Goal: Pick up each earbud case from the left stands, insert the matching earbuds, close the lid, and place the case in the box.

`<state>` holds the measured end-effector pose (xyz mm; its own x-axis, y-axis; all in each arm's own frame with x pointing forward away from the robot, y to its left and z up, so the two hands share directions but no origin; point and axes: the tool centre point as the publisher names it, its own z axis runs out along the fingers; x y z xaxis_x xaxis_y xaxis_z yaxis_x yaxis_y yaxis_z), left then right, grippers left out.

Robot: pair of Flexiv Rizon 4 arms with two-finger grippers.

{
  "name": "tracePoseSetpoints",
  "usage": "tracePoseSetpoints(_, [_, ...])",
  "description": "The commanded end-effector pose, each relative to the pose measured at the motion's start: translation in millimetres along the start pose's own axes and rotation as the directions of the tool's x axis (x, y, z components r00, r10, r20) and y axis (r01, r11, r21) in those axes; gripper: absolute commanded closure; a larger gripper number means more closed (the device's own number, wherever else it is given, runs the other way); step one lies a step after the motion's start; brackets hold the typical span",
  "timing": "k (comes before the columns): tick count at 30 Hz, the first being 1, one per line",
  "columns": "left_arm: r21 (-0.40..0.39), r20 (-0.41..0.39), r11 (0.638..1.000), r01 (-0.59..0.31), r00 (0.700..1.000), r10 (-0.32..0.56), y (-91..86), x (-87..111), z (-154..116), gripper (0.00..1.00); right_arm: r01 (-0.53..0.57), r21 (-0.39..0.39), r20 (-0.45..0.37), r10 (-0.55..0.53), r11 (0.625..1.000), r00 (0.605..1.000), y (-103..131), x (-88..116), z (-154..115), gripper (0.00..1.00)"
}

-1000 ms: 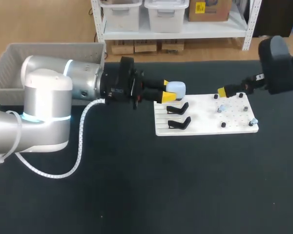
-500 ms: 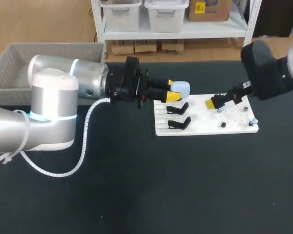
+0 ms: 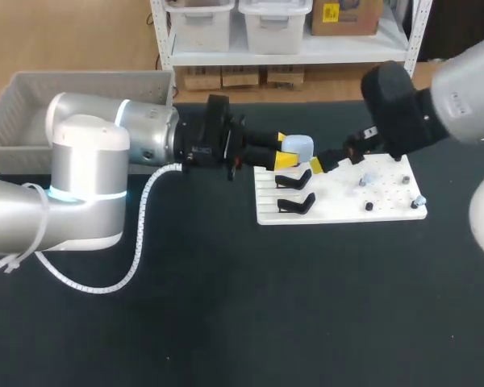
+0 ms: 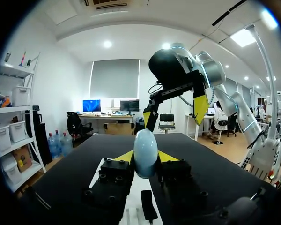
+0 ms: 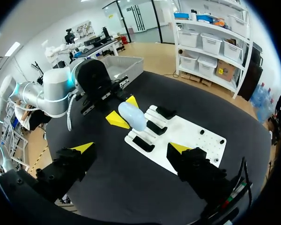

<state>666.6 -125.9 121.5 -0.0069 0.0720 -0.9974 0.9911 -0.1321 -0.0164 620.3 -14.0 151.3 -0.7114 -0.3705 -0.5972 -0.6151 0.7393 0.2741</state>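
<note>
A pale blue earbud case (image 3: 295, 147) hangs above the left end of the white board (image 3: 339, 206). My left gripper (image 3: 283, 151) is shut on it, one yellow tip on each side. In the left wrist view the case (image 4: 145, 152) stands upright between the fingers. My right gripper (image 3: 337, 155) hovers over the board just right of the case, open wide and holding nothing. From the right wrist, the case (image 5: 131, 116) lies ahead of my right gripper (image 5: 131, 148). Three empty black stands (image 3: 294, 179) sit on the board's left end.
A grey bin (image 3: 81, 87) stands at the table's back left, behind my left arm. Small pegs and pale earbuds (image 3: 365, 179) dot the board's right half. Dark table surface spreads in front of the board.
My right arm has swung left across the board, its open gripper coming close to the held case. The left arm edged slightly right with the case, then stayed put.
</note>
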Motion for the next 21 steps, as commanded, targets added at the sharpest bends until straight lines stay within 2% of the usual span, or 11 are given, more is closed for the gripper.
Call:
tracePoseSetpoints(1, [-0.006,0.000,1.000,-0.002,1.000,0.002,-1.5,0.3,0.1,1.00,-0.010,0.010,-0.012,0.010,1.000,1.000,-0.6,-9.2,13.0,0.00])
tracePoseSetpoints(21, [-0.006,0.000,1.000,-0.002,1.000,0.002,-1.5,0.3,0.1,1.00,-0.078,0.019,-0.047,0.078,0.997,0.996,-15.8,-19.1,39.9,0.00])
